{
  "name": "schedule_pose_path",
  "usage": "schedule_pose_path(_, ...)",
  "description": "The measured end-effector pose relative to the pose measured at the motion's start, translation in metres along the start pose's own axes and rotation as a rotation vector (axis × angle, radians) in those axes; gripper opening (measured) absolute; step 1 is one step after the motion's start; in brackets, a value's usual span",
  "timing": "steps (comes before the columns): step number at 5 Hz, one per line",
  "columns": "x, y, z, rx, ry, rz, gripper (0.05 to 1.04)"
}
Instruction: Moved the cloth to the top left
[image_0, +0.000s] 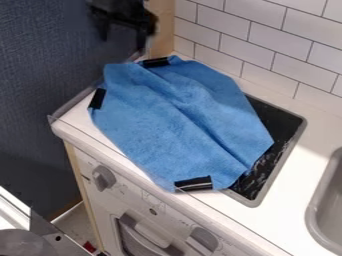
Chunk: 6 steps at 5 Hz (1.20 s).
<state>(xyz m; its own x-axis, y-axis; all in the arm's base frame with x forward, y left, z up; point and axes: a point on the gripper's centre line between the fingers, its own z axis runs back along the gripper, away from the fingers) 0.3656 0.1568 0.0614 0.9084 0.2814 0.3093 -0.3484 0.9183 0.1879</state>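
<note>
Operator: State the position and condition of the claw.

Technician: The claw (123, 39) is at the top of the camera view, left of centre, near the wooden post (161, 25). It is released: its 2 fingers are spread apart, pointing downward, with nothing between them. It is apart from the cloth.

Operator: Locate the blue cloth (167, 115).

Technician: It lies spread on the left part of the white surface (304, 172) and covers much of the dark recess (252, 182). The recess and its grey rim are exposed along the right side of the cloth. The upper end of the cloth is near the back corner, below the post; the lower end reaches the front edge of the surface.

Operator: Describe the cloth's condition.

Technician: Creases run lengthwise from the upper part toward the lower right. There are 3 black strips on its edges: the upper strip (155, 62), the left strip (97, 98) and the lower strip (194, 183).

Operator: List the surrounding fixtures.

Technician: A grey sink (327, 212) is at the right. The white front panel carries 2 grey knobs, the left knob (103, 177) and the right knob (202, 240). A white tiled wall (267, 40) stands behind; a dark blue wall (47, 65) is at the left.
</note>
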Motion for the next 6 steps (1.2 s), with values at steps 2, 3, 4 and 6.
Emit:
schedule_pose_path(2, -0.031, -0.053, 0.012, -0.072, 0.129, -0.102, 1.001)
schedule_pose_path(3, -0.054, -0.052, 0.038, -0.103, 0.195, -0.126, 1.001)
schedule_pose_path(4, -0.088, -0.034, 0.073, -0.063, 0.173, -0.098, 1.001)
schedule_pose_path(6, -0.147, -0.028, 0.121, -0.184, 0.098, -0.056, 1.001)
